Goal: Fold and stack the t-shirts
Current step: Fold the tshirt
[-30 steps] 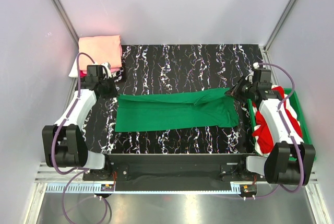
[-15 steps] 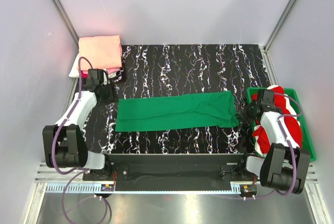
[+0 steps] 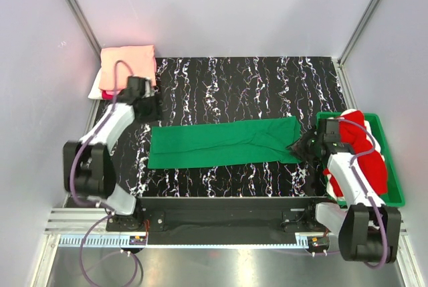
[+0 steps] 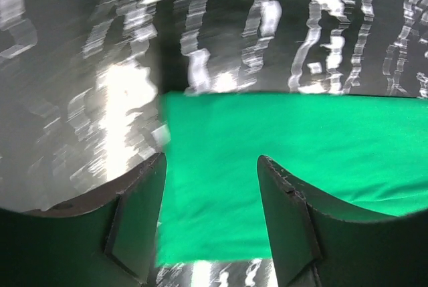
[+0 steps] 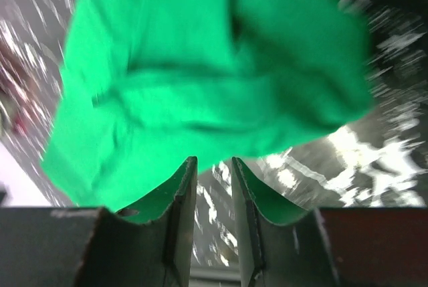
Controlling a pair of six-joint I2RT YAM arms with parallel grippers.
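Note:
A bright green t-shirt lies flat on the table as a long folded strip. My left gripper hovers over the strip's left end. In the left wrist view its jaws stand open above the green cloth, with nothing held. My right gripper is at the strip's right end. In the right wrist view it is open by a narrow gap, with the table showing through and the green cloth just beyond the tips. A salmon-peach shirt tops a folded stack at the back left.
A green plastic bin at the right edge holds a red shirt with white cloth beside it. White and pink layers show under the salmon stack. The black marbled tabletop stretches behind the green strip.
Both grippers have opened and let go of the green shirt's far edge, which now lies flat. The right gripper dropped to the strip's right end. The left gripper shifted slightly.

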